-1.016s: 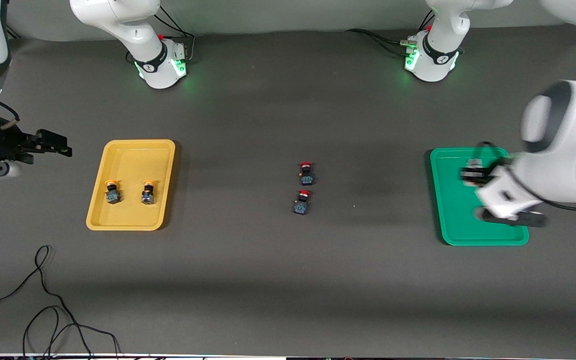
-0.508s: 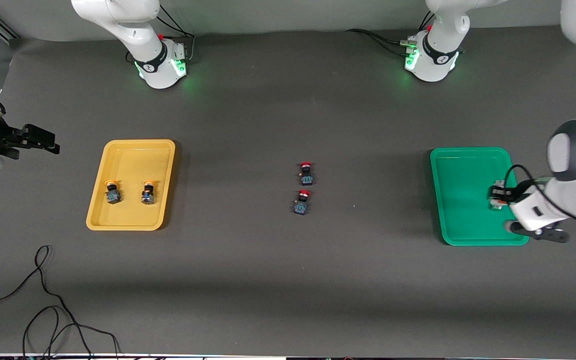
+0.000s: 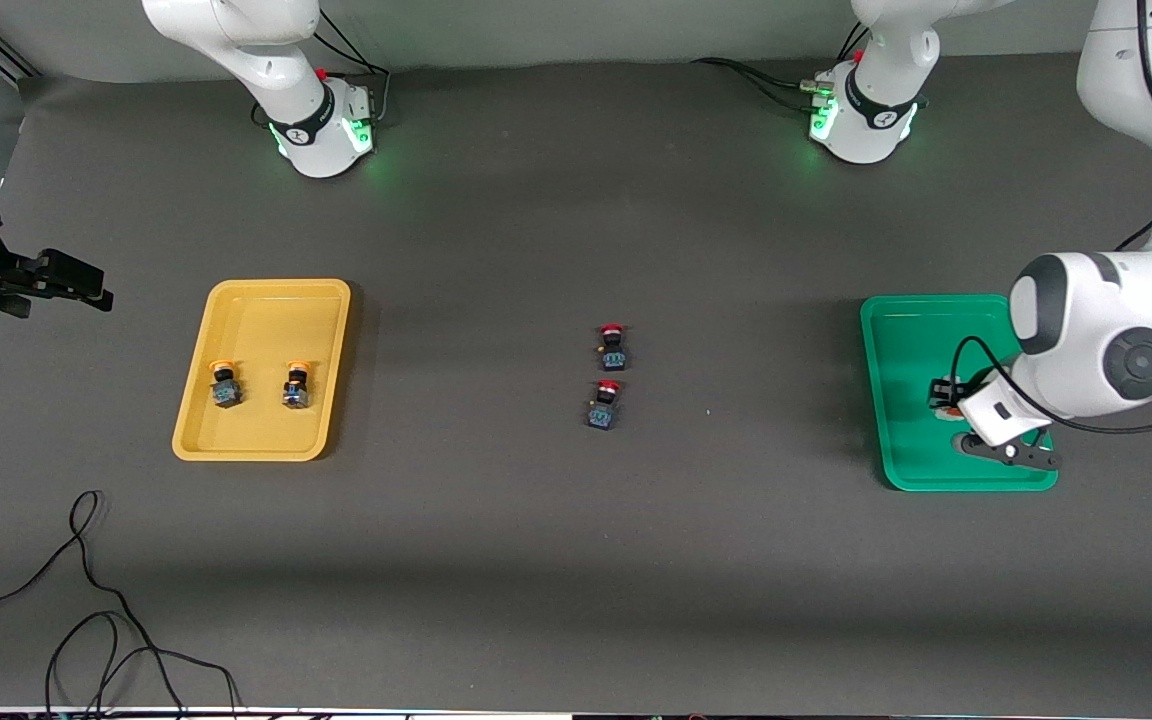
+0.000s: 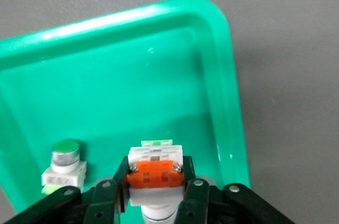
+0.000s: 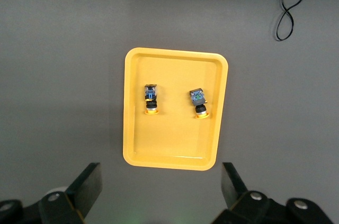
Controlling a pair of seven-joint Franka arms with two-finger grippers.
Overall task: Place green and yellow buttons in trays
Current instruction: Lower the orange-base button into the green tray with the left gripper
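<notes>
Over the surface (image 3: 536,560) past the yellow tray's end, the right tool (image 3: 56,282) hangs with its fingers spread wide, the arm waiting. Inside the yellow tray (image 3: 266,300) two yellow-capped buttons (image 3: 224,384) (image 3: 297,384) lie side by side, slightly apart. Mid-surface, two red-capped buttons (image 3: 613,347) (image 3: 605,403) lie one nearer the front camera than the other. Toward the left arm's end, the left tool (image 4: 154,198) is low over the green tray (image 3: 911,320), pinching a white-bodied button (image 4: 154,173) with an orange block showing. Another white button with a green cap (image 4: 64,161) rests in that tray beside it.
</notes>
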